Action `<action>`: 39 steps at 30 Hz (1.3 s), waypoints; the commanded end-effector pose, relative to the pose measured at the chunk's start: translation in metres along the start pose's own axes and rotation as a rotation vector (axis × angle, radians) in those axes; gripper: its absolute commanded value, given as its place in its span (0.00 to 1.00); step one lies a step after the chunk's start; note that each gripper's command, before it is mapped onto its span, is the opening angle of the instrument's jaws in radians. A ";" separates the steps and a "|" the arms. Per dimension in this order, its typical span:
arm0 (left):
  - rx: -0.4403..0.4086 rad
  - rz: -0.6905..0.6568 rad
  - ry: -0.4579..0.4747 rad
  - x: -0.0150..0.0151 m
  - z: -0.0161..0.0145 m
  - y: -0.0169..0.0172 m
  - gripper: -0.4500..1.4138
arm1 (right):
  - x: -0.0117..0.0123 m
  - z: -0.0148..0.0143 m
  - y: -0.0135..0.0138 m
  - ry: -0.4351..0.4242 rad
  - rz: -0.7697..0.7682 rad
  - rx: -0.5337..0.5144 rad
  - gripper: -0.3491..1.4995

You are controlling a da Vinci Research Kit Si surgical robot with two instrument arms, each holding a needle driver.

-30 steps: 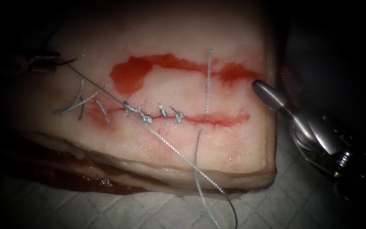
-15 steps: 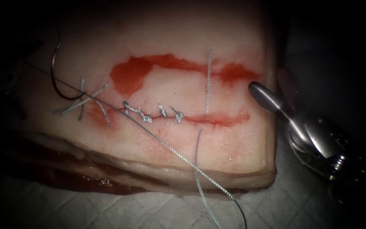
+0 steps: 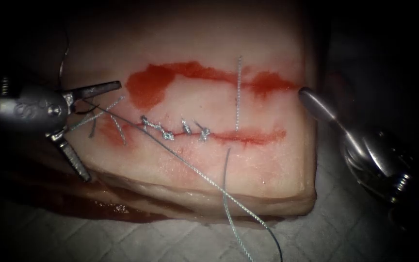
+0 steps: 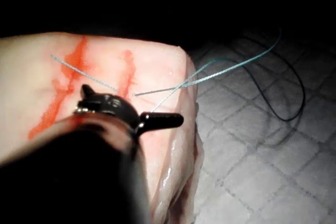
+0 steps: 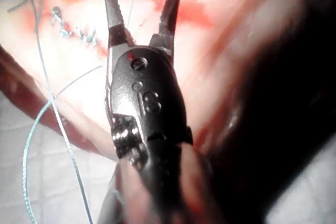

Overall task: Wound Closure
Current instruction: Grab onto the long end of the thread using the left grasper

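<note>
Holds nothing in the left end effector [image 3: 104, 132], jaws spread wide over the left end of the cut [image 3: 248, 137], one jaw reaching toward the red fluid [image 3: 151, 85] and the other pointing down toward the near edge of the tissue [image 3: 267, 165]. Looks, between those spread jaws, like the dark curve of the needle [image 3: 86, 112] lying on the tissue left of the cut, gripped by neither tool; cannot tell whether its tip sits in the tissue. Runs the thread [image 3: 195, 170] from beside that end effector, slanting across the knotted stitches [image 3: 170, 132] and off the front edge onto the quilted cloth [image 3: 364, 233]. Shows the same thread [image 4: 220, 69] from the left wrist, crossing beyond the left end effector [image 4: 131, 111]. Keeps the right end effector [image 3: 311, 99] off the right edge of the tissue, well apart from the needle; seen from the right wrist, stands with jaws apart and nothing between them [image 5: 142, 3], thread [image 5: 47, 77] off to one side. Leaves short cut ends of thread [image 3: 93, 116] lying by the left end of the cut. Compared with half a second ago, brings the left end effector into view over the needle, which then lay uncovered, and sets the right one slightly farther right.
</note>
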 end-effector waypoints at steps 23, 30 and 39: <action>0.195 0.125 0.104 -0.0029 0.0167 -0.0019 0.59 | 0.0014 0.0009 -0.0009 0.007 -0.012 0.013 0.90; 0.037 0.011 0.066 -0.0034 0.0173 0.0006 0.54 | 0.0018 0.0010 -0.0007 0.011 -0.016 0.017 0.90; 0.030 -0.036 0.071 -0.0014 0.0214 0.0012 0.50 | 0.0024 0.0011 -0.0003 0.021 -0.016 0.026 0.90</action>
